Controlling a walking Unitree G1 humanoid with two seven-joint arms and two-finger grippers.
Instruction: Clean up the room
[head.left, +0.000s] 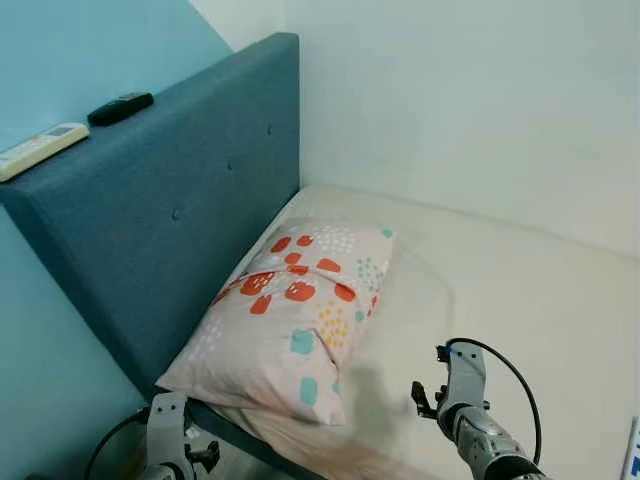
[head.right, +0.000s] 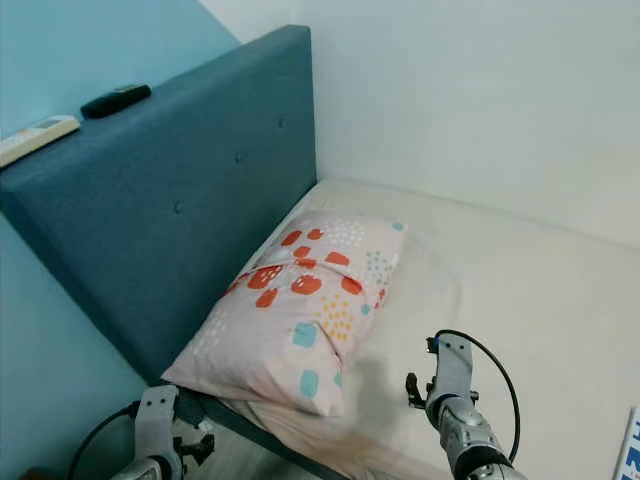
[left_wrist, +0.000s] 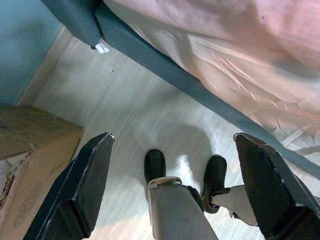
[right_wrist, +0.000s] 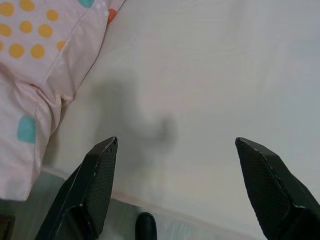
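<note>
Your right gripper (right_wrist: 175, 185) hangs with its two black textured fingers spread wide over the smooth cream sheet (head.left: 520, 290), just beside the pillow (head.left: 295, 320). That pillow is soft and rectangular, pale pink cotton printed with red, yellow and teal spots, lying against the padded, buttoned blue fabric headboard (head.left: 170, 190). Your left gripper (left_wrist: 175, 185) is also spread wide, above the pale wood-grain floor (left_wrist: 125, 110) beside a cardboard box (left_wrist: 30, 155). On the headboard's flat top you see a white remote (head.left: 38, 150) and a black remote (head.left: 120, 107).
</note>
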